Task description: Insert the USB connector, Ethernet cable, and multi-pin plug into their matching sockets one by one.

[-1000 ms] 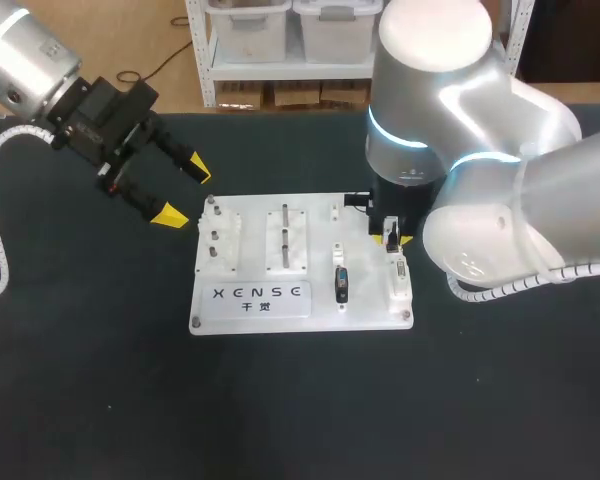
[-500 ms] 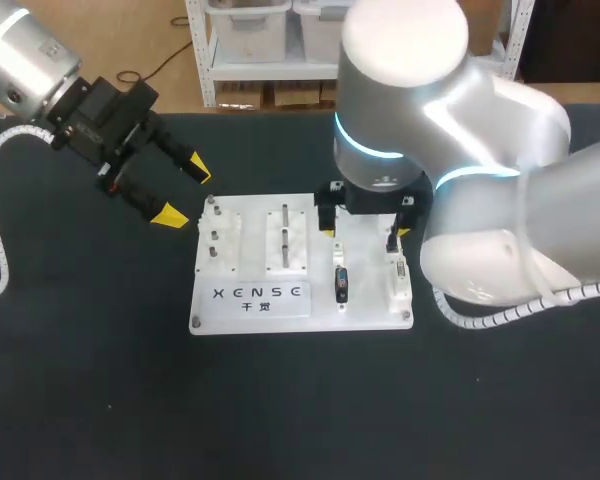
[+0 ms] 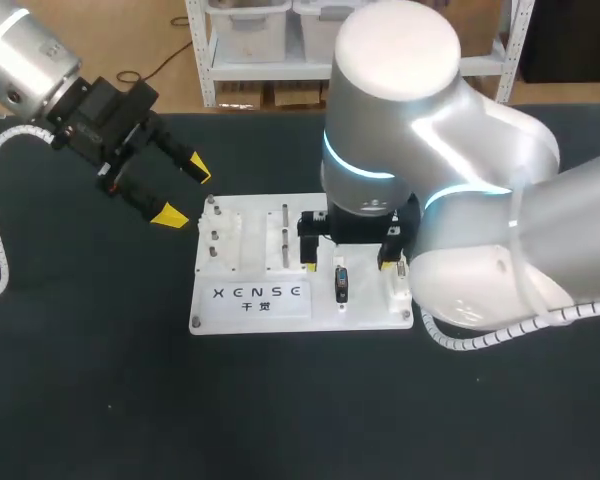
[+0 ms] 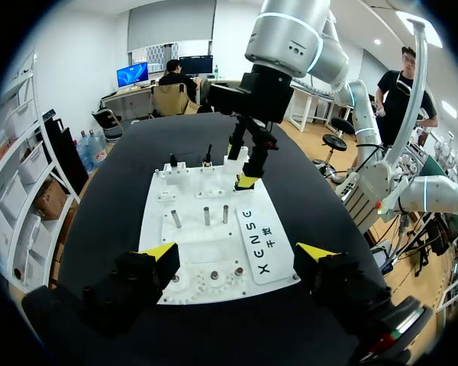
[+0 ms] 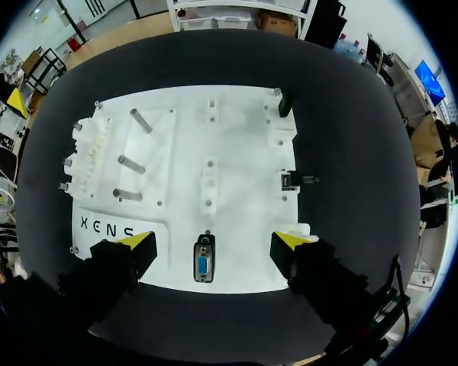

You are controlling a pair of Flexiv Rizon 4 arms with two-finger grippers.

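Observation:
The white socket board [image 3: 250, 300] lies mid-table. My right gripper [image 3: 348, 263] hovers open just above its right half, fingers pointing down. In the right wrist view the right gripper [image 5: 214, 242] straddles a multi-pin connector with a blue face [image 5: 204, 268] at the board's edge, touching nothing. That connector shows dark in the head view [image 3: 341, 285]. A small plug [image 5: 290, 181] sits in a fitting at the board's right edge, and a black plug [image 5: 284, 103] stands at the far corner. My left gripper [image 3: 183, 190] hangs open and empty off the board's back-left corner.
Metal pins [image 5: 130, 164] stand in the board's left half, beside a white block with several posts [image 3: 215, 232]. From the left wrist view the board [image 4: 191, 229] lies ahead of the open left gripper [image 4: 237, 252]. Dark table surrounds the board.
My right gripper opened wide and let go of the small plug at the board's right edge. The arm then swung left toward the board's middle. The left arm stayed put.

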